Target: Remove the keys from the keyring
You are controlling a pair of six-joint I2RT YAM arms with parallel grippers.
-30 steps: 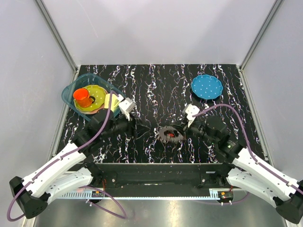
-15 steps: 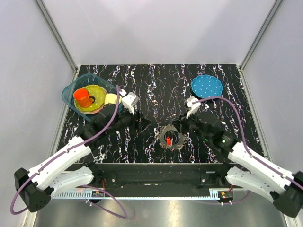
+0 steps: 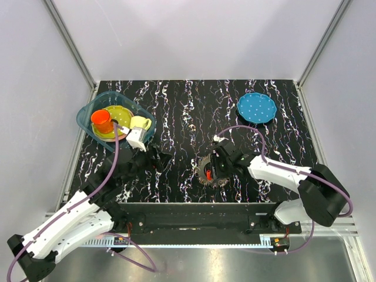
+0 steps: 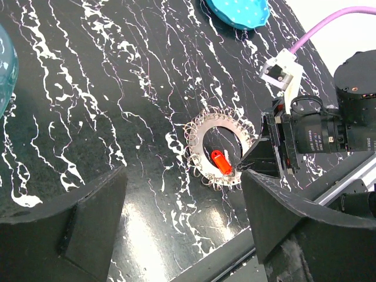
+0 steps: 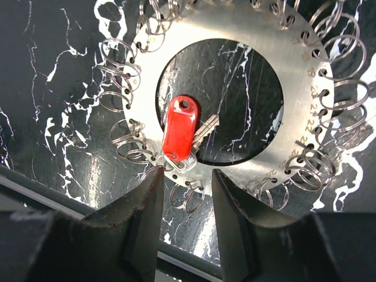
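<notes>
The keyring (image 3: 204, 166) is a flat metal disc with a wide hole and many small split rings round its rim (image 5: 294, 76), lying flat on the black marbled table (image 4: 202, 132). A single key with a red tag (image 5: 181, 129) lies in the hole, hooked to a rim ring at the near edge (image 4: 221, 162) (image 3: 208, 174). My right gripper (image 5: 186, 179) stands open just off that near rim, its jaws either side of a loose split ring, gripping nothing (image 3: 218, 167). My left gripper (image 4: 185, 176) is wide open and empty, left of the keyring (image 3: 161, 158).
A blue dotted plate (image 3: 257, 107) sits at the back right (image 4: 238, 12). A clear blue bin (image 3: 88, 111) at the back left holds an orange cup (image 3: 101, 120) and a yellow-green plate. The table's front rail (image 3: 194, 211) runs just in front of the keyring.
The keyring, tilted up between both grippers a second ago, now lies flat. Both grippers have opened wider. The left one has drawn back to the left; the right arm has swung round.
</notes>
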